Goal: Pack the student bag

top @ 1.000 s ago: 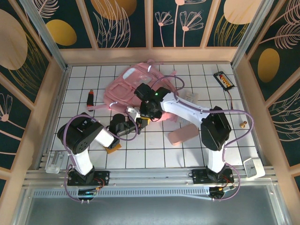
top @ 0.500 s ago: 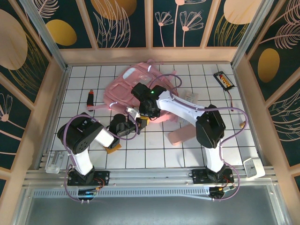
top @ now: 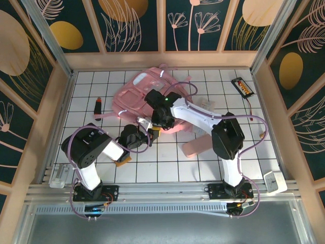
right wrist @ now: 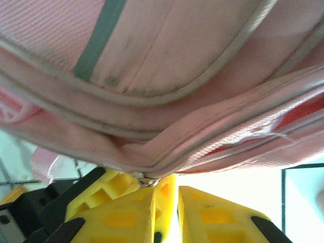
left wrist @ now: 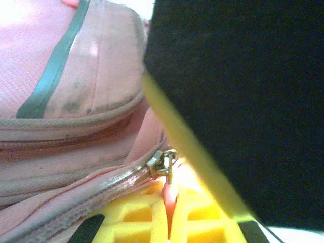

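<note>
Pink student bag (top: 133, 92) edge: left pincer (left wrist: 169, 218) clamped on zip pull (left wrist: 169, 191) (right pincer (right wrist: 176, 205) narrowly apart)

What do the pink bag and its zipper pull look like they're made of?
Bag: soft woven fabric, matte; fine weave and creases show. Zipper pull: top part likely metal, with shiny silvery glints; its pink tab could be rubber or fabric.

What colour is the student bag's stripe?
Grey-green; the stripe on the student bag shows best in right wrist view.
</note>
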### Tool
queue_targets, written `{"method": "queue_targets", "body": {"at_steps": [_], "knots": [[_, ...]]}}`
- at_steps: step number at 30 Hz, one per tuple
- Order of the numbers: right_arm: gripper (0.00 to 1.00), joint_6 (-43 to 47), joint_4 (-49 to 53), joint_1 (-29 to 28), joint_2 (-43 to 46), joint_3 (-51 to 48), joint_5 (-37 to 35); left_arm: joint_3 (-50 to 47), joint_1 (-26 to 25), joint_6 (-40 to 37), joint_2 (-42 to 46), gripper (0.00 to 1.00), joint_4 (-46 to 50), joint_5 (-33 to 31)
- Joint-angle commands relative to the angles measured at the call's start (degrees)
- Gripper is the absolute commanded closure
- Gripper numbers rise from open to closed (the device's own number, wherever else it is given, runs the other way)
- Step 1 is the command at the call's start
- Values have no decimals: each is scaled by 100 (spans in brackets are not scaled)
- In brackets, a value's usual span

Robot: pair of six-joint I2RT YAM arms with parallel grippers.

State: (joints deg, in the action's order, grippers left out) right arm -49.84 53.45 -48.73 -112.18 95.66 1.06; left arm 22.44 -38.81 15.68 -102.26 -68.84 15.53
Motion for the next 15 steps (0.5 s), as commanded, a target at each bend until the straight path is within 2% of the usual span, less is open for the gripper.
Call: {"method": "queue_targets", "body": {"at_steps": [1,4,8,11,15], "knots": [[81,1186,-1011,498,245,-243,849,-110,-187,-255,373,100,-1459,146],[79,2666,-1429,613,532,-419,1151,-165,-189,-373,373,100,-1343,131],[76,3985,-1873,632,478,-605,1608,-276,-186,-443,264,100,-1618,191],[68,4540,-1978,635,172,-526,1477,-341,-187,-461,206,100,-1794,209],[61,4885,-1777,497,-204,-66,788,-323,-186,-521,199,100,-1590,302]]}}
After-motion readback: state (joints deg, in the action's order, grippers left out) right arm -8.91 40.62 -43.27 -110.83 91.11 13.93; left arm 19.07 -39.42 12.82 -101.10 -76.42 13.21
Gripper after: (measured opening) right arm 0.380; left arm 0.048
